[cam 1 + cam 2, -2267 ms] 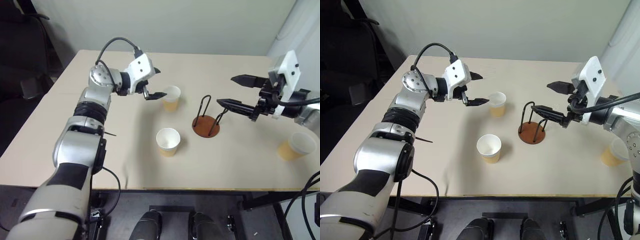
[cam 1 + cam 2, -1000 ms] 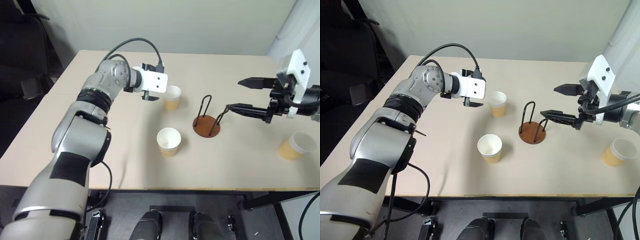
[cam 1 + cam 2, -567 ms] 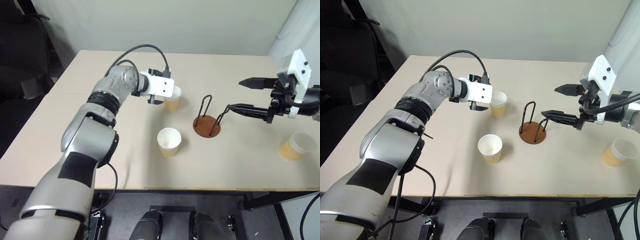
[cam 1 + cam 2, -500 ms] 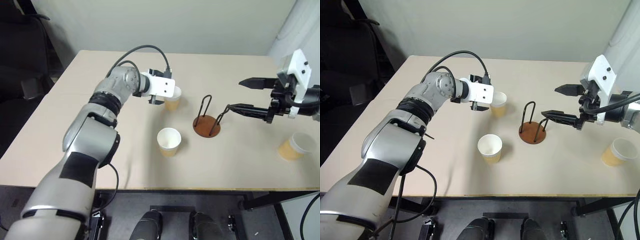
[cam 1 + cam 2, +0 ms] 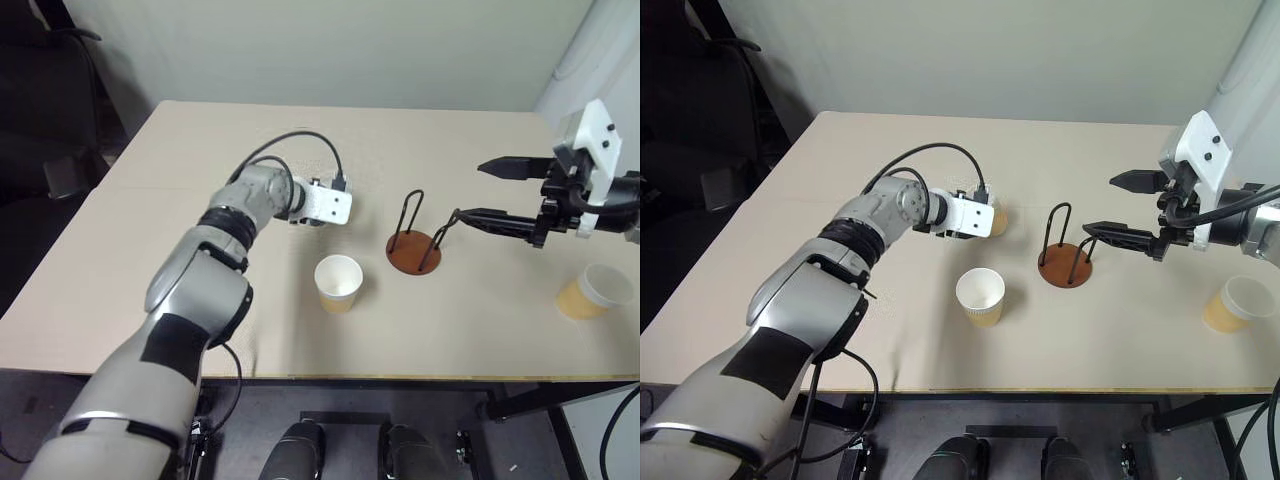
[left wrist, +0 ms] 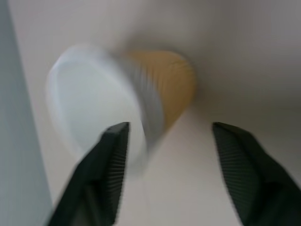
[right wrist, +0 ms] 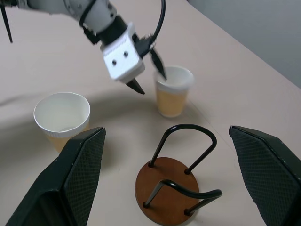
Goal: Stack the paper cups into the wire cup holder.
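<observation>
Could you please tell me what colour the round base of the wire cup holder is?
Reddish-brown, clearest in the right wrist view: wire cup holder.

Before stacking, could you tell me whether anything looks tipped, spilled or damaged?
Nothing stands out: the far cup, the near cup and the right-hand cup all stand upright, and the wire cup holder is upright and empty.

The left arm is stretched forward and bent at the elbow, its wrist tipped downward; the left gripper (image 7: 146,70) is held with its black fingers parted. The right arm is raised, and the right gripper (image 5: 490,192) is held level, fingers spread wide.
</observation>
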### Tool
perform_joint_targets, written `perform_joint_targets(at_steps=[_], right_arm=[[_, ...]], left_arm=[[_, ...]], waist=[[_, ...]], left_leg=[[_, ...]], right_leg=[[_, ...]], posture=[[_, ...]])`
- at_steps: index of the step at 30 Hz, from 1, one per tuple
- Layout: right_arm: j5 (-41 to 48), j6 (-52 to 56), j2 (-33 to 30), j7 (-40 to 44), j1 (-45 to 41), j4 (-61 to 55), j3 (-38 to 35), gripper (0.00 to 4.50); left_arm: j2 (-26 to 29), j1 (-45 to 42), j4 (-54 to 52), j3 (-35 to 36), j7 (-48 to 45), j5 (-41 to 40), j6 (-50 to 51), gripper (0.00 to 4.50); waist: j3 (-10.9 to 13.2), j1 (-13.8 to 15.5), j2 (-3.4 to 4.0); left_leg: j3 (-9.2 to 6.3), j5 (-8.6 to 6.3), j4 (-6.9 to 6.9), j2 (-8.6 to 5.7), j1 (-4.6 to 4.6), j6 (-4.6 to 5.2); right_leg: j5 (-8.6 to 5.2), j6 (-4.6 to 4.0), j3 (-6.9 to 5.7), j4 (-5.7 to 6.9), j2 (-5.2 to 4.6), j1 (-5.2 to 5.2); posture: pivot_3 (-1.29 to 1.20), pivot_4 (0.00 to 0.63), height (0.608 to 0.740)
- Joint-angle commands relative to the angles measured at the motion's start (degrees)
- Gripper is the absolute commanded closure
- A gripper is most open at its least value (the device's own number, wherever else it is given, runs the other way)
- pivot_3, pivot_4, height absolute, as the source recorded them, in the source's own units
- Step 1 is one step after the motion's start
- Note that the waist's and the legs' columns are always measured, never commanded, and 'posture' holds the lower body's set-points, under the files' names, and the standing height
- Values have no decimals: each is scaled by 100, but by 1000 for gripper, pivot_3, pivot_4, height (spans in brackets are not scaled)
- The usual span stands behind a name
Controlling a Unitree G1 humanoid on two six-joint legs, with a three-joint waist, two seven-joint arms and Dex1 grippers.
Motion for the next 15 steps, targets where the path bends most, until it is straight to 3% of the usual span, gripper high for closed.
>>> perform_joint_targets(at_steps=[1, 5, 15], right_arm=[[61, -22, -68, -66, -73, -138, -182, 210], [75, -2, -87, -69, -39, -163, -216, 210], [56, -12, -141, -32, -11, -130, -223, 210]], left_arm=[[-5, -76, -16, -41, 122, 87, 19, 3050], [-22, -124, -21, -1, 86, 54, 7, 4470], [181, -508, -70, -8, -484, 49, -320, 4493]], waist=[[0, -2, 0], [0, 4, 0], [0, 3, 0]], left_leg=[[1, 1, 0, -1, -1, 0], [4, 5, -1, -3, -1, 4], [4, 10, 0, -2, -2, 6]], right_leg=[[0, 0, -1, 0, 3, 0], [2, 2, -4, -1, 3, 2], [2, 3, -2, -2, 2, 2]], posture=[[0, 150, 740], [0, 150, 740], [0, 150, 740]])
